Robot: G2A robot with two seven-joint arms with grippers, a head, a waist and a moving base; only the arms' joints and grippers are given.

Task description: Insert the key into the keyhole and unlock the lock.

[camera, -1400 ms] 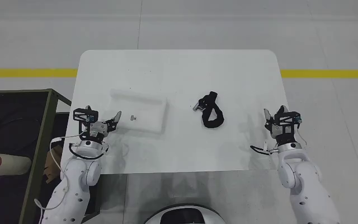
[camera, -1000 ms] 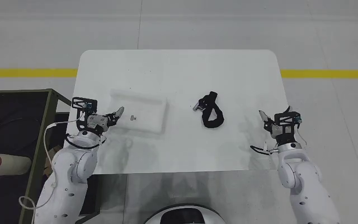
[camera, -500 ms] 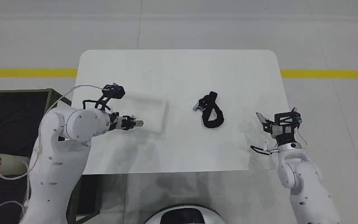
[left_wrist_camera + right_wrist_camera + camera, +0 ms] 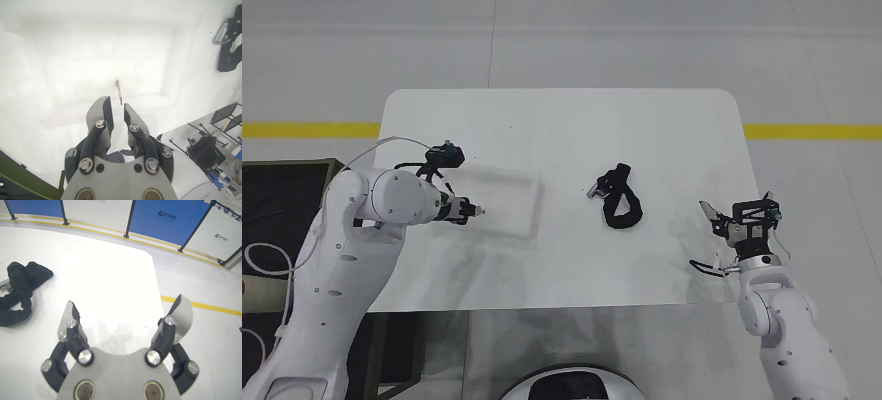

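- Since the earlier frames, the left gripper point(image 4: 474, 211) has been swung from beside the foam tray point(image 4: 517, 187) to over its recess; its fingers, wide then, are now narrowed.
- In the left wrist view the left gripper point(image 4: 118, 106) is seen with fingers a little apart. The key point(image 4: 119, 92) stands tilted on the tray floor, its near end just at the gap and not clamped.
- The lock point(image 4: 619, 198), a black sleeved loop with a metal cylinder, is unmoved. It lies well apart from the tray, on the side away from the left arm.
- The right gripper point(image 4: 700, 237) has barely moved, but has opened fully. It is held beyond the lock from the tray, fingers spread wide with nothing held point(image 4: 125, 300).
- A white table point(image 4: 662, 130) carries the tray and the lock. Grey floor and a yellow line point(image 4: 302, 129) are seen behind it, and blue and white panels point(image 4: 166, 217) in the right wrist view.
- A dark green frame point(image 4: 302, 200) stands off the table edge nearest the tray.
- The tray is set near that table edge. A stretch of table surface is seen between tray and lock, and more beyond the lock.
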